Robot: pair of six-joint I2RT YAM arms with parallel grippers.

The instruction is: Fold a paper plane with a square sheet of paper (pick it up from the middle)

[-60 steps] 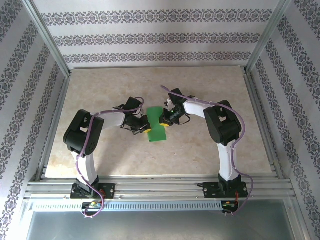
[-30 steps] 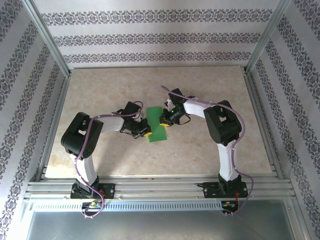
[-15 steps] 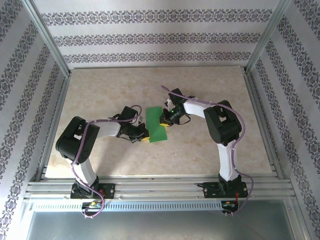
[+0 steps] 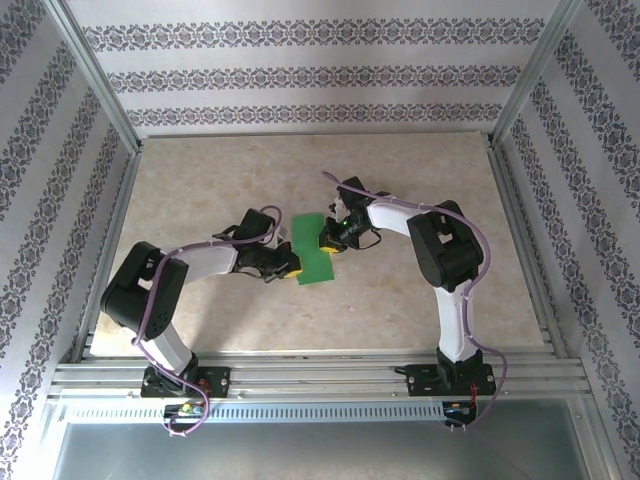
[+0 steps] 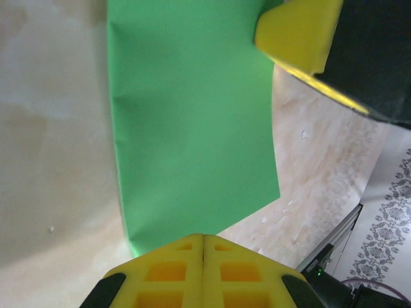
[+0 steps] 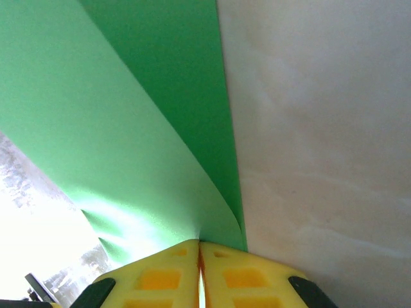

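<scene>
The square sheet of paper [image 4: 312, 250] lies mid-table as a bright green folded oblong. My right gripper [image 4: 327, 241] sits at its right edge. In the right wrist view the paper [image 6: 128, 128] has its top layer curling up off the table into the right gripper [image 6: 200, 244], which is shut on it. My left gripper [image 4: 291, 269] rests at the paper's near-left corner. In the left wrist view the left gripper [image 5: 203, 239] is shut, seam closed, its tips at the edge of the paper [image 5: 192, 128]. The right gripper's yellow finger [image 5: 298, 32] shows beyond.
The beige marbled tabletop [image 4: 400, 300] is bare around the paper. Aluminium rails [image 4: 320, 375] run along the near edge, and frame posts and patterned walls close in the other sides.
My left gripper has slid along the paper's left edge toward its near corner, and the left arm's elbow has swung down and out to the left. The right arm has held still.
</scene>
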